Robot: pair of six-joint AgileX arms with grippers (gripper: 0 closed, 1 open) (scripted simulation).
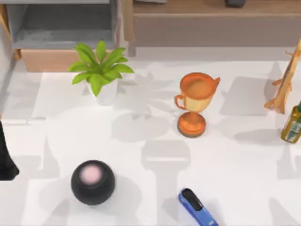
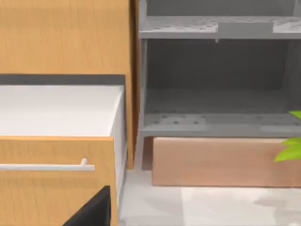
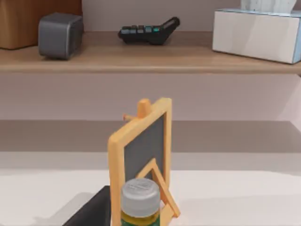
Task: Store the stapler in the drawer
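The blue stapler (image 1: 197, 207) with its black top strip lies flat at the table's front edge, right of centre, with no gripper near it. The drawer (image 1: 47, 59) stands at the back left, with a white inside behind a light wood front panel. The left wrist view faces that wood panel (image 2: 221, 160) and the grey open shelf beside it. My left arm (image 1: 4, 157) stays at the table's left edge, far from the stapler. A dark part of my left gripper (image 2: 91, 212) shows at the edge of the left wrist view, and a dark part of my right gripper (image 3: 89, 209) shows low in the right wrist view.
A potted plant (image 1: 99, 70) stands in front of the grey open shelf, an orange trophy cup (image 1: 195, 101) mid-table and a black sphere (image 1: 92, 181) front left. A wooden easel (image 1: 284, 84) and a bottle (image 1: 294, 122) stand at the right. A long brown shelf (image 1: 211, 19) runs along the back. An orange wood cabinet drawer (image 2: 56, 179) stands pulled out.
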